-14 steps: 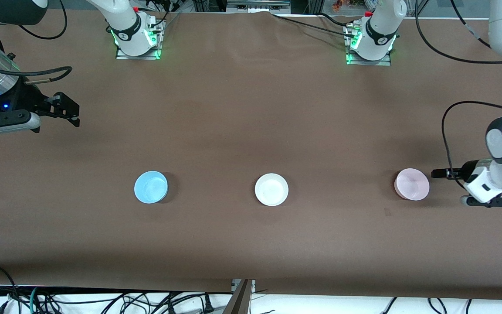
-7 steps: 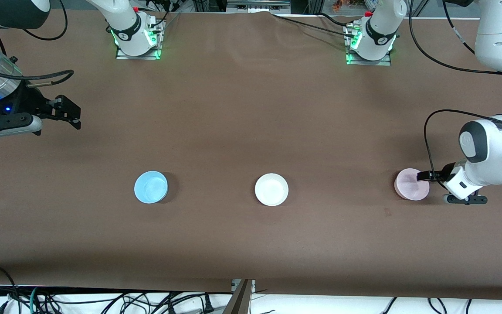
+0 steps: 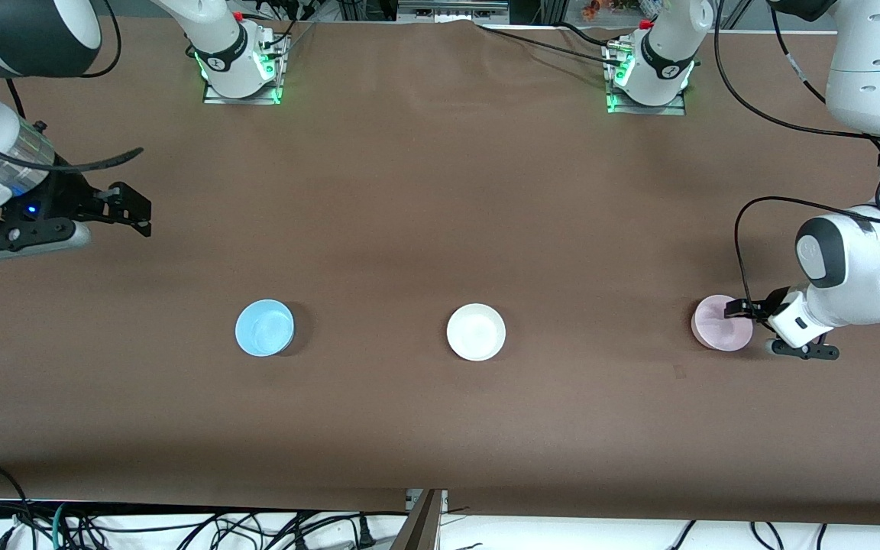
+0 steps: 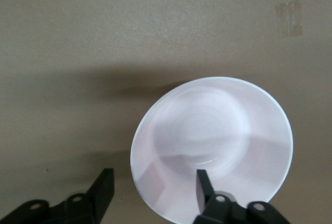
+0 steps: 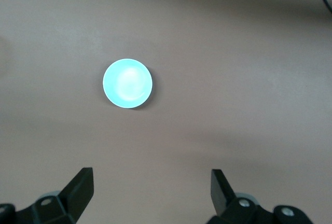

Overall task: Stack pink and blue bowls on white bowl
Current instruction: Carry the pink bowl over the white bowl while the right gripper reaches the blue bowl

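Left claw (image 4: 150,193) straddles the pink bowl's (image 3: 721,324) rim, fingers spread, not yet closed; right claw (image 3: 131,210) waits wide open up the table. Nothing stacked: blue (image 3: 264,328), white (image 3: 476,331) and pink sit apart in a row

The pink bowl (image 4: 212,146), blue bowl (image 5: 127,83) and white bowl (image 3: 476,331) are looking like smooth, faintly glossy plastic. The brown surface (image 3: 425,198) is showing matt, like cloth.

Three small bowls in all, one pink bowl (image 3: 719,324), one blue bowl (image 3: 264,328), one white bowl (image 3: 476,332), two grippers, left gripper (image 3: 738,308), right gripper (image 3: 139,214), one bench (image 3: 440,191)
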